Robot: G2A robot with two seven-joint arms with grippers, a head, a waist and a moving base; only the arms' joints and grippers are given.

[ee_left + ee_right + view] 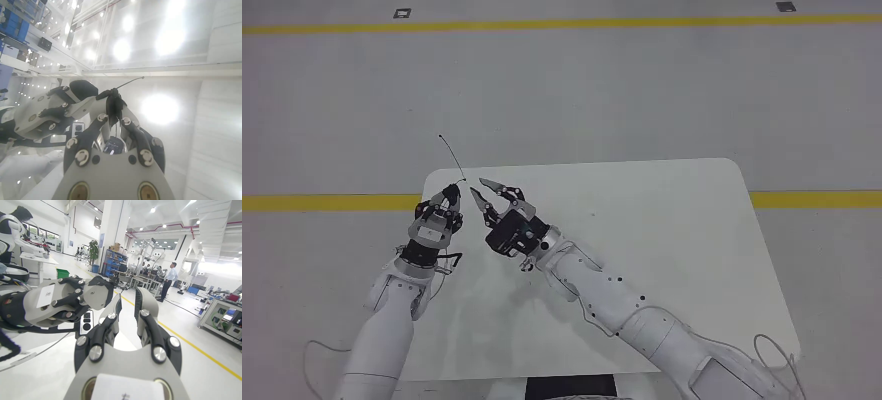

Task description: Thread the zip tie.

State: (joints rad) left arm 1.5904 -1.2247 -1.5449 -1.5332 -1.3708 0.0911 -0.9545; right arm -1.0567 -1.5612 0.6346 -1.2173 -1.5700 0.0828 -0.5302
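Top view: logged left tool (448,198) above the far left corner of the tabletop (662,230), pinching the zip tie (450,155), with its thin free length angled up and away beyond the tabletop edge. Logged right tool (490,190) just beside, part open, holding nothing, pointed toward the zip tie. Checked against left wrist view: found dark pads (113,109) pressed flat together on the zip tie, with a short strand hanging back toward the wrist and a long strand jutting clear, slightly thickened at its end; head or tip, cannot tell. Noted one right fingertip (105,94) close against the pinch point; touching or not, cannot tell. Judged very light, narrow, springy, smooth-sided: likely to bow and quiver when nudged, likely to slide through a loose pinch, unlikely to break. Best taken across the flat faces, near the free end but short of it, leaving a little stub to steer; avoid gripping far back, to limit whip.
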